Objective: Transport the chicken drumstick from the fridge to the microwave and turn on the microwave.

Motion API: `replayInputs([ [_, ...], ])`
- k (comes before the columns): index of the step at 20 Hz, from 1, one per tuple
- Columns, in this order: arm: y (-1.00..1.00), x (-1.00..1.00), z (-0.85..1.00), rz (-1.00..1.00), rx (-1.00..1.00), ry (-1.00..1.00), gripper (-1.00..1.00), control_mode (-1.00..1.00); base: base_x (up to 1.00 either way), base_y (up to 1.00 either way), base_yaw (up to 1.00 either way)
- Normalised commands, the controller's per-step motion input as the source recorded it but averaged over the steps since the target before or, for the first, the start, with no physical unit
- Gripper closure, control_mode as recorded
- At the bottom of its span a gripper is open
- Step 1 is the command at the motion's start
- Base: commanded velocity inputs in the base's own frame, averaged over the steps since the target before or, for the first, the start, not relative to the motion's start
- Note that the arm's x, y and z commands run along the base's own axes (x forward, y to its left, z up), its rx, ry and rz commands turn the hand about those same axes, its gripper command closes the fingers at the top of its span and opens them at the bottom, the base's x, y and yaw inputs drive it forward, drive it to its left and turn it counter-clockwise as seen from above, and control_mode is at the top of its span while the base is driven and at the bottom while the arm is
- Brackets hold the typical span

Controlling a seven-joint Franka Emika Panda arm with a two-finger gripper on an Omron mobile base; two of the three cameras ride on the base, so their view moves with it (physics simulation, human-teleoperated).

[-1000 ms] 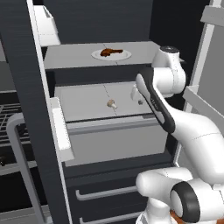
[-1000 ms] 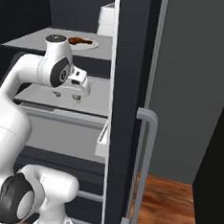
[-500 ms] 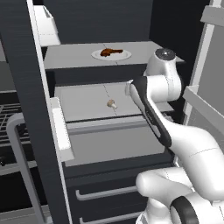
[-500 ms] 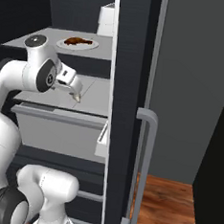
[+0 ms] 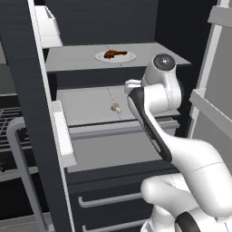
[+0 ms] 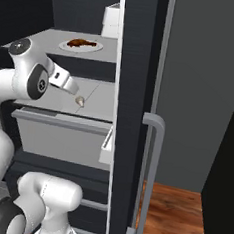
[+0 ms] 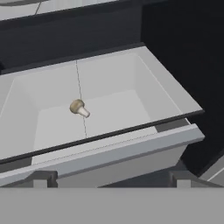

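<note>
since a second ago, arm (image 5: 156, 97) swung left — gripper seemingly empty.

I'm seeing the arm (image 5: 156, 97) swinging left across the fridge's (image 5: 27, 68) opening, its upper joint now sitting further left than a second ago. The hand end (image 6: 64, 82) is now in front of the pulled-out drawer (image 7: 109, 100), well short of the small mushroom (image 6: 80, 101).
</note>
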Motion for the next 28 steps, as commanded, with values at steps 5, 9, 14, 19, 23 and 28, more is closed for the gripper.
replayInputs([
  [5,0.1,0.08,0.27,-0.01,0.0,-0.04,-1.0,-1.0,0.0,0.0,0.0],
  [9,0.06,0.09,0.26,0.0,0.05,0.0,-1.0,-1.0,0.0,0.0,0.0],
  [14,0.05,0.16,0.26,0.0,0.0,0.0,-1.0,-1.0,0.0,0.0,0.0],
  [19,0.01,0.21,0.18,0.04,0.0,-0.04,-1.0,-1.0,0.0,0.0,0.0],
  [23,0.01,0.16,0.14,0.08,-0.02,-0.15,-1.0,-1.0,0.0,0.0,0.0],
  [28,0.04,0.09,0.22,0.04,-0.01,-0.13,-1.0,-1.0,0.0,0.0,0.0],
])
